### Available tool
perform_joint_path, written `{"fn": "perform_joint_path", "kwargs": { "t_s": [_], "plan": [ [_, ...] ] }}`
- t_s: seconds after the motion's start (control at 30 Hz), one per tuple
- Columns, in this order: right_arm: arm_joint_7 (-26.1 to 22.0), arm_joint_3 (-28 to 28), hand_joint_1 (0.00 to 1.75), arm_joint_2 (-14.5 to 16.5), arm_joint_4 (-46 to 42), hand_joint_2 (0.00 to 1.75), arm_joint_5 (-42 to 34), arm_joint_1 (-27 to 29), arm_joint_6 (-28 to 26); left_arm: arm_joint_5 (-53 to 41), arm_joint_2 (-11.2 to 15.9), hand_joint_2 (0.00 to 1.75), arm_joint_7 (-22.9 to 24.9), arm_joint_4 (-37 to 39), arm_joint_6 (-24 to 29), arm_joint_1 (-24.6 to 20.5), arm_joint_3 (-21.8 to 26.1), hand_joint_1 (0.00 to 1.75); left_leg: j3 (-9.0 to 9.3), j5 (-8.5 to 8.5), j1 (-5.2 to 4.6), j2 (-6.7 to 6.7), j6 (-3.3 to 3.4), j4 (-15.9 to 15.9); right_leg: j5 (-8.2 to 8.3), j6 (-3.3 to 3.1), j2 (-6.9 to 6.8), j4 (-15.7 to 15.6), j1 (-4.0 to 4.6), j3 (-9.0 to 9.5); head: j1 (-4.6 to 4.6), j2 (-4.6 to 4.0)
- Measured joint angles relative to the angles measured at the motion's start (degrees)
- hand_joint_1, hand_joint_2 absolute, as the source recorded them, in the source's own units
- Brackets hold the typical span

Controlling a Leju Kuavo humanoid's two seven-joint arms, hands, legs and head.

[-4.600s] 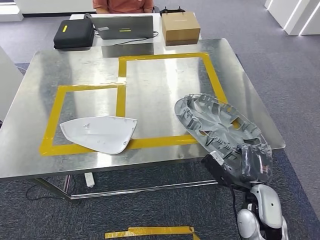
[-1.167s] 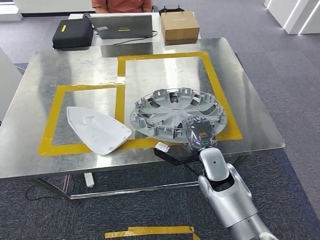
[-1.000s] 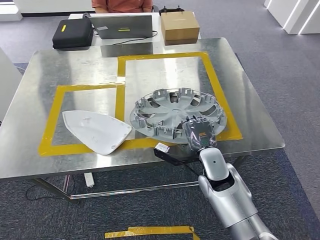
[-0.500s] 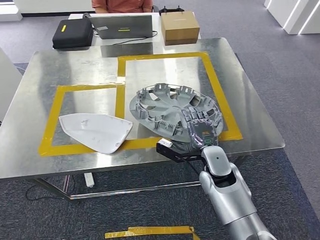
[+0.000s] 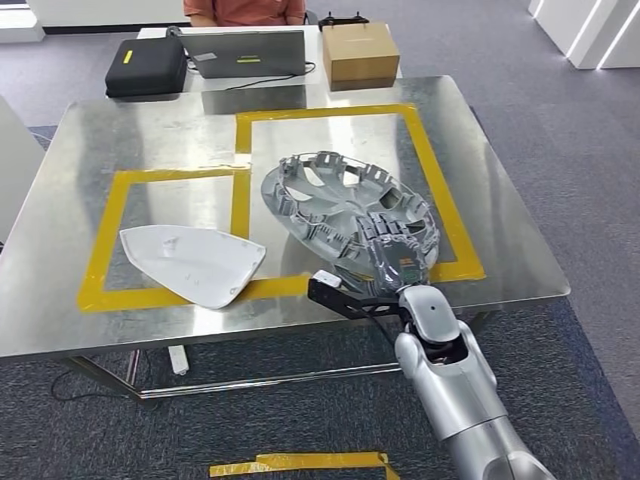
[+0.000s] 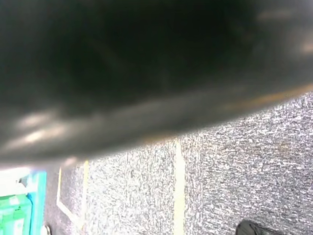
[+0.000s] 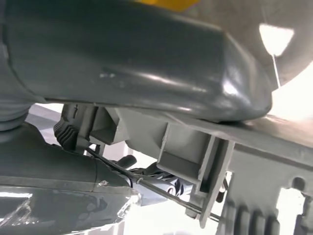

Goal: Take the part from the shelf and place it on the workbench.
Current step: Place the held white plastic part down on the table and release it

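From the head view, a steel workbench [image 5: 90, 300] carries two squares marked out in yellow tape [image 5: 241, 205], a smaller one on the left and a larger one on the right. The robot's right hand [image 5: 398, 262] reaches in from the lower right on a silver arm and grips the near rim of a round grey wheel cover [image 5: 343, 215], its fingers closed over the rim. The wheel cover is tilted, inner ribbed side up, with its far edge raised above the larger square; whether any part of it touches the steel cannot be told. A white curved panel [image 5: 195, 264] lies flat in the smaller square, its near edge resting on the front strip of tape. Beyond the workbench, on a second table, sit a black case [image 5: 146, 66], a grey laptop [image 5: 243, 52] and a brown cardboard box [image 5: 360, 52], and a person in an orange top [image 5: 240, 11] sits behind them. A loose strip of yellow tape lies on the grey carpet [image 5: 589, 180]. The left wrist view looks down on speckled grey carpet with pale lines; the left hand's fingers cannot be made out there. In the right wrist view, the thick grey thumb [image 7: 122, 58] of the right hand presses against the wheel cover's ribbed grey plastic [image 7: 207, 156], seen very close.
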Motion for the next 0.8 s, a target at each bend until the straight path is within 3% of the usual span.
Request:
{"fn": "perform_joint_path", "kwargs": {
  "t_s": [0.37,0.57,0.67,0.8],
  "plan": [
    [-0.10,0.00,0.00,0.51,0.86,0.00,0.19,-0.38,0.02,0.79,0.94,0.00,0.07,1.38,-0.68,-0.01,0.34,0.00,0.00,0.00,0.00,0.00,0.00,0.00,0.00,0.00,0.00,0.00,0.00,0.00,0.01,0.00],
    [0.74,1.24,0.00,0.47,1.16,0.00,6.02,-0.53,-1.82,1.28,1.06,0.00,0.14,1.76,-0.65,-0.01,0.42,0.00,-0.01,0.00,0.00,0.00,0.00,0.00,0.00,0.00,0.01,0.00,0.00,-0.01,0.01,0.00],
    [3.09,3.55,0.00,0.14,1.33,0.00,10.28,-1.10,-5.24,1.57,1.05,0.00,0.36,1.90,-0.61,-0.01,0.46,0.00,-0.02,0.00,0.00,0.00,0.00,0.00,0.00,0.00,0.02,0.01,0.00,-0.02,0.01,0.00],
    [7.74,11.16,0.00,-1.19,1.28,0.00,11.94,-3.83,-9.53,2.30,1.04,0.00,0.63,2.21,-0.61,0.00,0.47,0.00,-0.04,0.00,0.00,0.02,0.00,0.00,0.00,0.00,0.04,0.02,0.00,-0.07,0.00,0.00]
  ]
}}
